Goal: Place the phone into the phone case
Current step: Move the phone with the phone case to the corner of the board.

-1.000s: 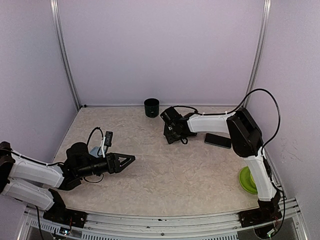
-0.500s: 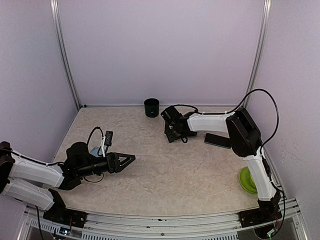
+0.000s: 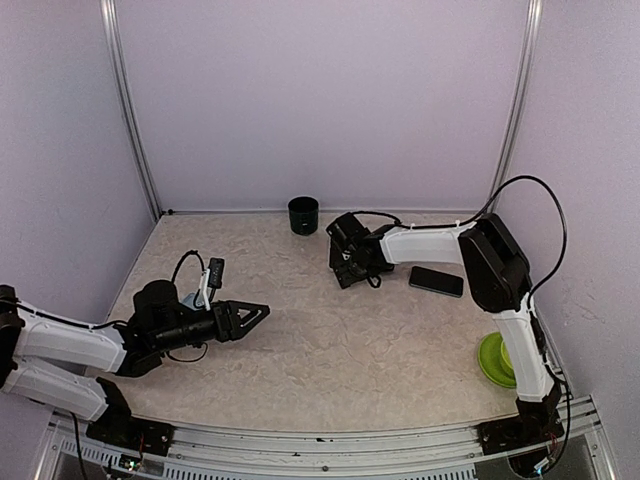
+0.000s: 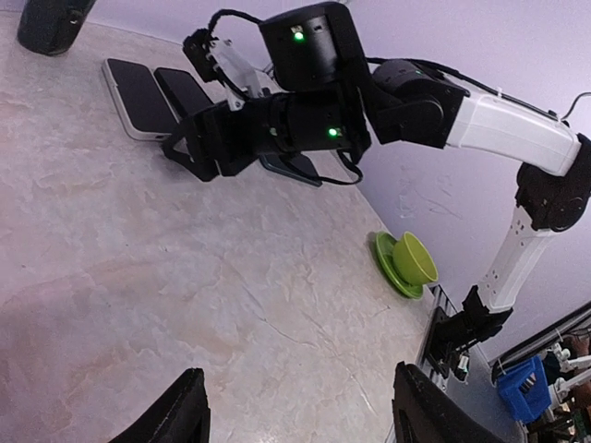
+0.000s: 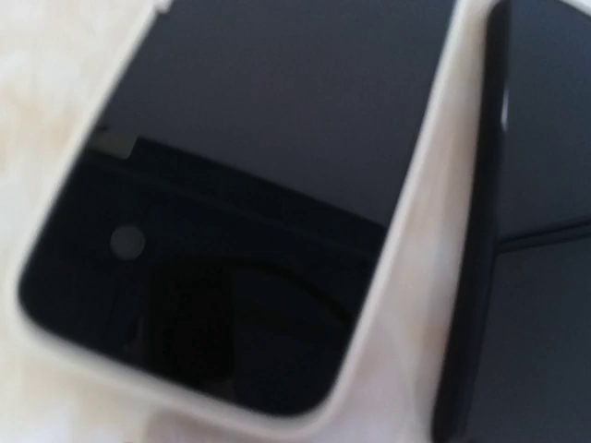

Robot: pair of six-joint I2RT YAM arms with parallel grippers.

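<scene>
A white-rimmed slab with a dark face [image 5: 231,203] fills the right wrist view, and a black slab [image 5: 536,221] lies right beside it; I cannot tell which is the phone and which the case. Both also show in the left wrist view, the white-rimmed slab [image 4: 134,92] next to the black slab [image 4: 189,90]. My right gripper [image 3: 347,275] hangs low and close over them at the far middle; its fingers do not show in its own view. A third dark flat slab [image 3: 436,281] lies to the right. My left gripper [image 3: 262,313] is open and empty at the near left.
A black cup [image 3: 303,215] stands at the back by the wall. A green cup on a green saucer [image 3: 497,360] sits at the near right beside the right arm's base. The right arm [image 3: 420,245] stretches across the far right.
The right gripper has barely moved. The left gripper has barely moved either. Nothing was taken hold of or let go.
</scene>
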